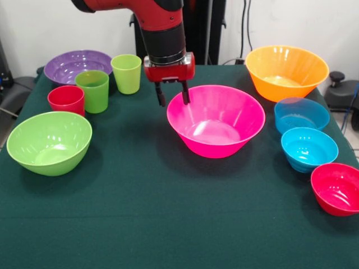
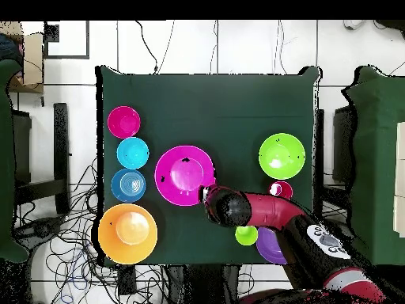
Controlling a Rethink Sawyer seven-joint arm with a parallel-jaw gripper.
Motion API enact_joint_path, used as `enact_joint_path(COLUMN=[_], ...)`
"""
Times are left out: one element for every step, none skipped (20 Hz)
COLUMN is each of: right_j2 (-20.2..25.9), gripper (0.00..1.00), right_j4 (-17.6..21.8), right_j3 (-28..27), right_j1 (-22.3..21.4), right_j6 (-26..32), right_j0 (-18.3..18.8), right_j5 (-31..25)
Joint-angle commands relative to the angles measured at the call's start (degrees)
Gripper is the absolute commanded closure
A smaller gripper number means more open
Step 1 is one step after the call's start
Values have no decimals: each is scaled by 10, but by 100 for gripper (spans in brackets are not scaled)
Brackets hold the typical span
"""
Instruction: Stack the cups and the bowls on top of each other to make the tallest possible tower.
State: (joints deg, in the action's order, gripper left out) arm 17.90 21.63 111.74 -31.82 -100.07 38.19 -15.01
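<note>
Arm: I had the red and black arm (image 1: 160, 25) coming down from the top of the front view, over the far part of the green table (image 1: 168, 224).
Gripper: the gripper (image 1: 173, 93) hung at the far rim of the pink bowl (image 1: 216, 120); its two dark fingers (image 1: 161, 95) stood almost fully open with the bowl's rim between them. I could not tell whether one finger touched the rim.
Large bowls: the pink bowl sat near the table's middle, the orange bowl (image 1: 286, 72) behind it to the right in my front view, the lime-green bowl (image 1: 49, 142) at the near left, and the shallow purple bowl (image 1: 77, 66) at the far left.
Small bowls: translucent blue (image 1: 301, 115), turquoise (image 1: 309, 148) and red (image 1: 337, 188) ran in a row down the right edge, each just beside the next.
Cups: the short red cup (image 1: 67, 100), the green cup (image 1: 92, 91) and the lime-green cup (image 1: 127, 73) stood upright in a cluster in front of the purple bowl.
Stacking: I saw every piece standing singly on the cloth.
Overhead: the arm hid the green cup and part of the purple bowl (image 2: 269, 247); the pink bowl (image 2: 184, 175) lay beside the wrist.
</note>
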Motion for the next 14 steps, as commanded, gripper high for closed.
enact_joint_path(right_j2=[-1, 0, -1, 0, 0, 1, 0, -2, -3, -3, -2, -3, 2, 6], gripper=[0, 0, 0, 0, 0, 0, 0, 0, 0, 0, 0, 0, 0, 0], right_j4=[39, 39, 39, 38, 38, 38, 38, 39, 39, 39, 40, 42, 46, 47], right_j3=[-37, -39, -39, -39, -36, -35, -33, -32, -30, -31, -31, -32, -30, -30], right_j1=[36, 42, 42, 42, 41, 42, 42, 42, 41, 42, 42, 43, 45, 46], right_j6=[-37, -36, -37, -36, -34, -32, -33, -34, -34, -32, -30, -30, -28, -26], right_j0=[-6, -5, -6, -5, -3, -2, -1, -1, 0, 0, 2, 1, 7, 11], right_j5=[62, 66, 69, 70, 70, 71, 74, 78, 80, 79, 79, 84, 92, 93])
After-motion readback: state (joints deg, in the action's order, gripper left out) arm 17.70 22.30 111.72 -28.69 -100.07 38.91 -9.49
